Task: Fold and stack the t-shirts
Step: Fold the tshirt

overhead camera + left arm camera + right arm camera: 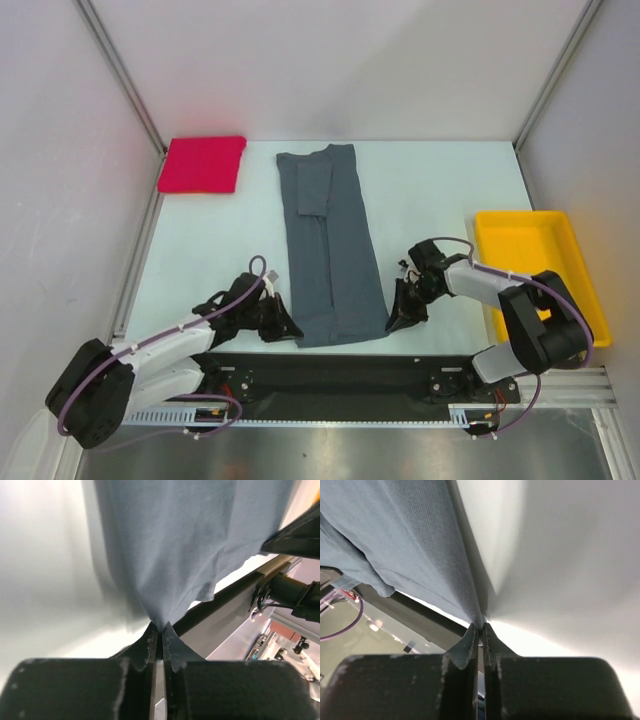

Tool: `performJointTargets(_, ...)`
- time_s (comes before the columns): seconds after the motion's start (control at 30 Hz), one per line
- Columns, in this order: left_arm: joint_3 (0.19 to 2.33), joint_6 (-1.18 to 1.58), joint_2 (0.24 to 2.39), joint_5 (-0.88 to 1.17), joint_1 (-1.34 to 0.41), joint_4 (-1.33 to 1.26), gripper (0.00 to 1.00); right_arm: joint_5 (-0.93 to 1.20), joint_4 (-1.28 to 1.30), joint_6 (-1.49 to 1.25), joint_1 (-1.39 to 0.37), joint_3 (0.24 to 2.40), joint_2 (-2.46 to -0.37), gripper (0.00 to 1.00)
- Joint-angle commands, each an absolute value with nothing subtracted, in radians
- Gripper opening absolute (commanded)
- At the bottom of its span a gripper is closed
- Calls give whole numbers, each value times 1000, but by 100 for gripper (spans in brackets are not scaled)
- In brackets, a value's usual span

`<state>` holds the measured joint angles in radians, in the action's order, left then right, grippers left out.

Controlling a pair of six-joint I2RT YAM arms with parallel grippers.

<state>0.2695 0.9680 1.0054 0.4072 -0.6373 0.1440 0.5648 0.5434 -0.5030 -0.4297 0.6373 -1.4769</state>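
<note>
Top external view: the slate-grey t-shirt (328,245) lies mid-table as a narrow strip, its long axis running from the near edge toward the back. Its near hem sits between the 2 arms. The left gripper (292,330) is clamped on the near-left corner, and the right gripper (395,322) on the near-right. The fold probably goes away from the bases. The pinkish-red t-shirt (202,164) lies folded far-left, well apart. The yellow tray (528,258), right, holds nothing.
</note>
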Motion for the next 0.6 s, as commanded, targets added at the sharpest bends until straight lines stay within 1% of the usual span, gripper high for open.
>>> performJointTargets(0.0,233,1037,1003,417,-655,156,15,503,615,-523,-425,614,-1437,3)
performJointTargets(0.1,232,1029,1038,439,-664,159,36,509,614,-512,-422,603,-1479,5)
performJointTargets(0.17,253,1020,1061,440,-675,175,42,517,615,-517,-423,603,-1480,5)
performJointTargets(0.23,267,1000,1062,427,-689,199,48,517,611,-523,-425,604,-1454,16)
performJointTargets(0.27,276,996,1060,414,-689,209,50,512,615,-526,-423,607,-1447,24)
performJointTargets(0.3,282,989,1060,402,-689,230,54,502,618,-525,-422,612,-1440,35)
performJointTargets(0.33,287,988,1058,394,-689,235,54,497,623,-525,-422,614,-1434,41)
performJointTargets(0.4,290,991,1049,391,-692,223,56,471,627,-528,-420,609,-1414,55)
performJointTargets(0.47,285,994,1058,394,-690,213,56,460,627,-535,-414,604,-1396,56)
performJointTargets(0.57,281,992,1078,394,-690,209,53,462,611,-541,-408,600,-1396,57)
